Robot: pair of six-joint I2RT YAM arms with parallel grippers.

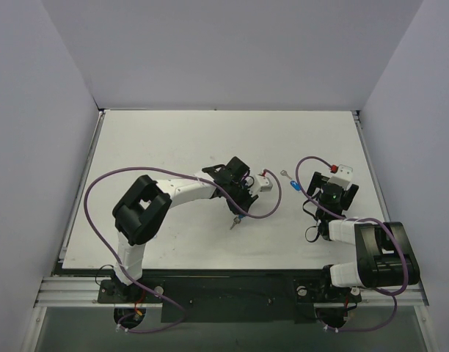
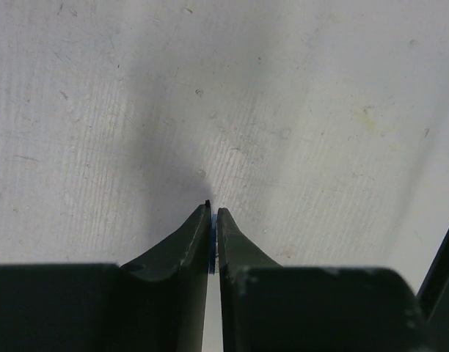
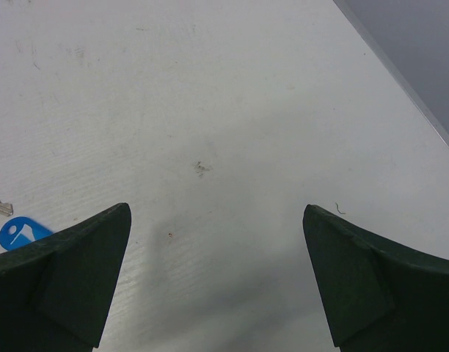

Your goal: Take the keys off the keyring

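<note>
So, the left gripper [image 2: 212, 214] is around the middle of the table [image 1: 173, 139], clamped almost closed on a thin blue sliver [image 2: 211, 249]; can't tell more than that. The right gripper [image 3: 217, 209] is spread wide nearer the right edge, with a blue-capped key [image 1: 293, 183] lying flat just left of it.

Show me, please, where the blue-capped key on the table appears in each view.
Top external: blue-capped key, right of centre on the white table.
Left wrist: not in it; the pinched blue sliver is something else.
Right wrist: key at left edge, partly behind the right gripper's finger.
Shared landmark: the table.
</note>
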